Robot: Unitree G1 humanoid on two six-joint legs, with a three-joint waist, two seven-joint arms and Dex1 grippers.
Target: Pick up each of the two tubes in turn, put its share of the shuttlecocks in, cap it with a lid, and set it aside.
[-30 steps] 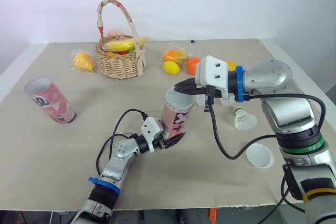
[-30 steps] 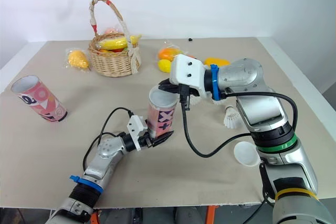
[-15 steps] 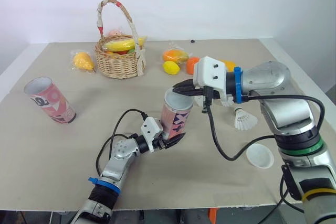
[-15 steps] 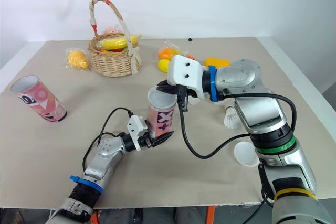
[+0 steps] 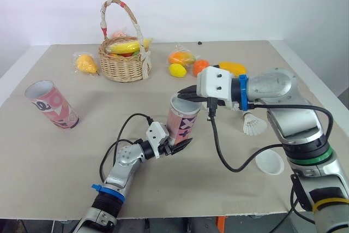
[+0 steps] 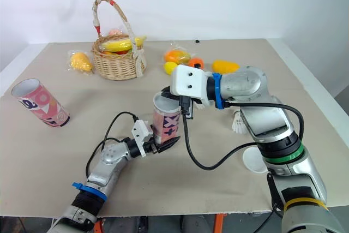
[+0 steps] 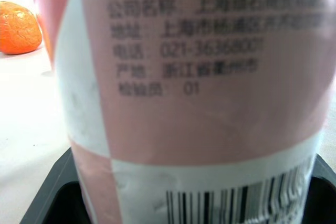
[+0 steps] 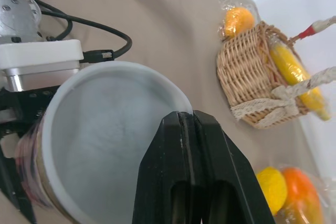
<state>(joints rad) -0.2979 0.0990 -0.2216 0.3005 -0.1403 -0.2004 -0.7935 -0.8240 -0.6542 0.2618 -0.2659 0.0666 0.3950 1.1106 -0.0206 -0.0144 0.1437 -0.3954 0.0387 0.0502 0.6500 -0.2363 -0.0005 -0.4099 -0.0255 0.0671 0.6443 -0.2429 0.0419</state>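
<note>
A pink patterned tube [image 5: 183,122] stands slightly tilted on the table, and my left gripper [image 5: 176,145] is shut on its lower end. Its printed side and barcode [image 7: 199,77] face the left wrist camera. My right gripper [image 5: 182,93] hovers at the tube's open mouth, fingers [image 8: 181,145] pressed shut against each other just over the white rim [image 8: 105,69]. The tube's inside looks pale and blurred. A second pink tube [image 5: 52,105] lies tilted at the far left. One shuttlecock [image 5: 253,125] lies under the right forearm. A white lid [image 5: 270,162] sits nearer the front.
A wicker basket [image 5: 124,53] with fruit stands at the back. Loose fruit lies beside it: a bagged yellow piece [image 5: 86,63], a lemon [image 5: 177,70], an orange [image 5: 200,67], a mango [image 5: 233,68]. Black cables hang from both wrists.
My right gripper has moved a little to the left, further over the tube's mouth. The left gripper and its tube have stayed put.
</note>
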